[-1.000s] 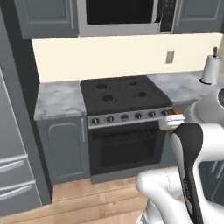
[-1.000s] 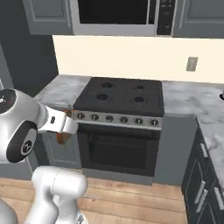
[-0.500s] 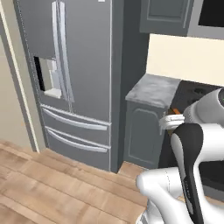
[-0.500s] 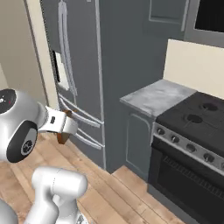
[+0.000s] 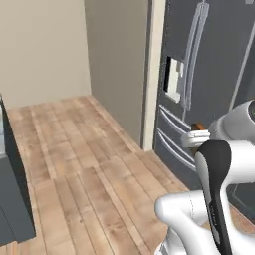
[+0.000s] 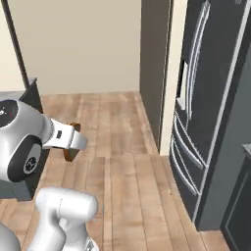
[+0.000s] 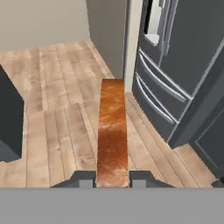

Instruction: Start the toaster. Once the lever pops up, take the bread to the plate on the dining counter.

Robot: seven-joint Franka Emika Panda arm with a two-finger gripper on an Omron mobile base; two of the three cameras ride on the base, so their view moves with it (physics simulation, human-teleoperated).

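The end effector [image 7: 112,178] is clamped on the bread [image 7: 112,131], its two dark fingertips [image 7: 85,178] pressing the slice from either side. In the hand view the slice stands on edge between them, so its brown crust runs as a narrow strip away from the camera and out over the wooden floor [image 7: 61,109]. In the right base view the end effector [image 6: 72,142] sits at the tip of the white arm at the left, and a small brown part of the bread [image 6: 74,128] peeks out above and below it. In the left base view a sliver of the bread [image 5: 199,127] shows just above the white wrist, at the right of the picture.

Below and around the held slice lies the plank floor, held well clear of it. To the right stands a tall dark grey refrigerator [image 6: 211,103] with long vertical handles, a dispenser panel on its door and drawer fronts below. Just beside its left side runs a pale vertical trim strip [image 5: 152,74], then a grey panel [image 5: 117,55], and beyond that a beige wall [image 5: 42,47]. A dark cabinet edge [image 7: 8,122] stands at the left of the hand view.
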